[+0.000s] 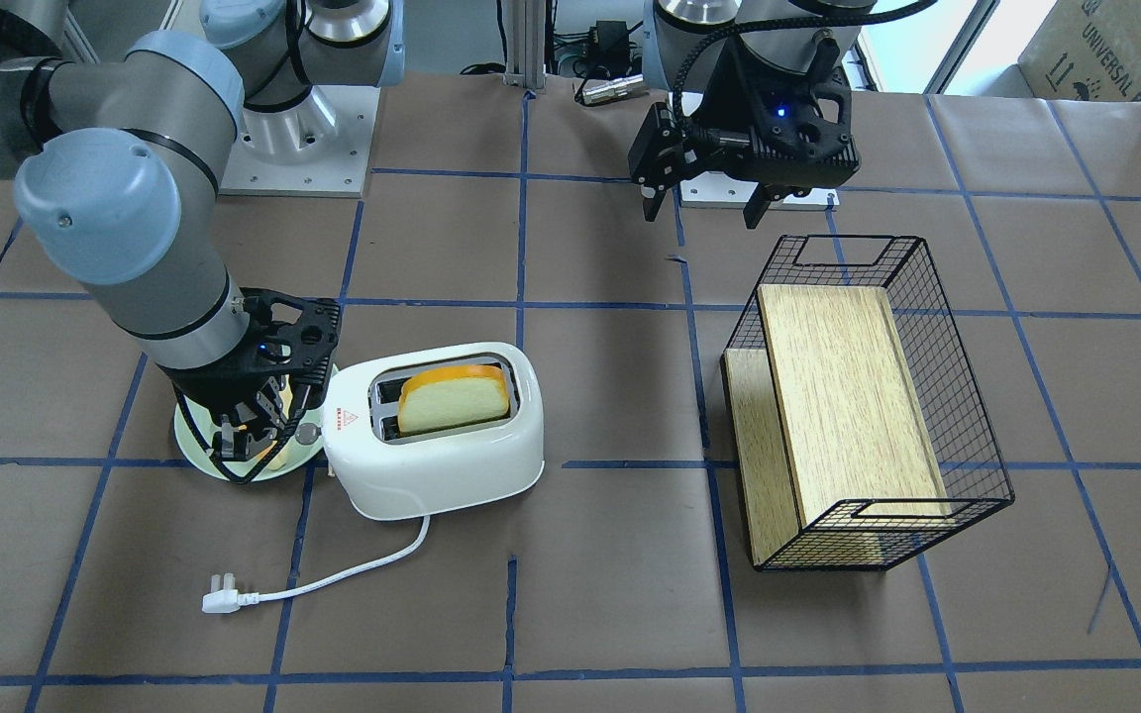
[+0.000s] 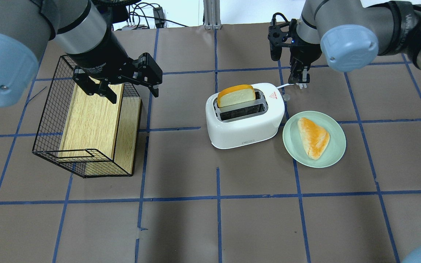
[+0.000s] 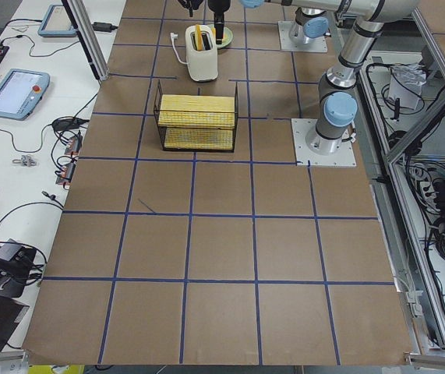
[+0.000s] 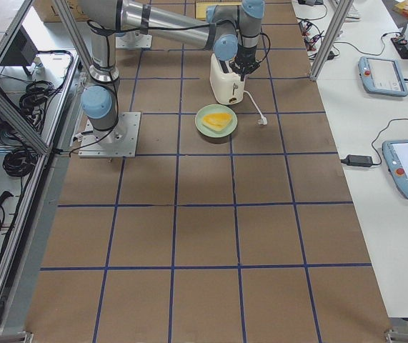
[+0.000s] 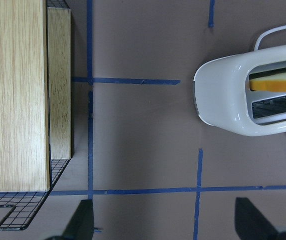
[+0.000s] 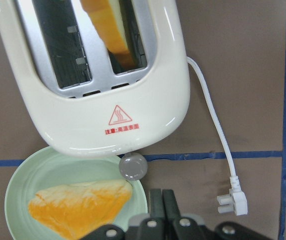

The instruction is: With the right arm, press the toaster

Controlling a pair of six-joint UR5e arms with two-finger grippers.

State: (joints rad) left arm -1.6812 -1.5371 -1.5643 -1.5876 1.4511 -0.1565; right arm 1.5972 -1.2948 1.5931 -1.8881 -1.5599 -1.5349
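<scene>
The white toaster [image 2: 247, 128] stands mid-table with an orange-crusted bread slice [image 2: 235, 95] upright in its far slot. Its small grey knob [image 6: 132, 166] sticks out of the end with the red triangle label. My right gripper [image 2: 298, 77] is shut and empty, pointing down just beyond that end. In the right wrist view its closed fingertips [image 6: 162, 197] are right beside the knob; I cannot tell if they touch it. In the front view it [image 1: 244, 446] hangs over the plate by the toaster [image 1: 432, 475]. My left gripper [image 2: 134, 95] is open and empty above bare table beside the basket.
A black wire basket [image 2: 49, 120] holding a wooden board lies on the robot's left. A pale green plate [image 2: 336, 146] with a second bread piece sits next to the toaster's knob end. The white cord and plug [image 1: 224, 599] trail across the table from the toaster.
</scene>
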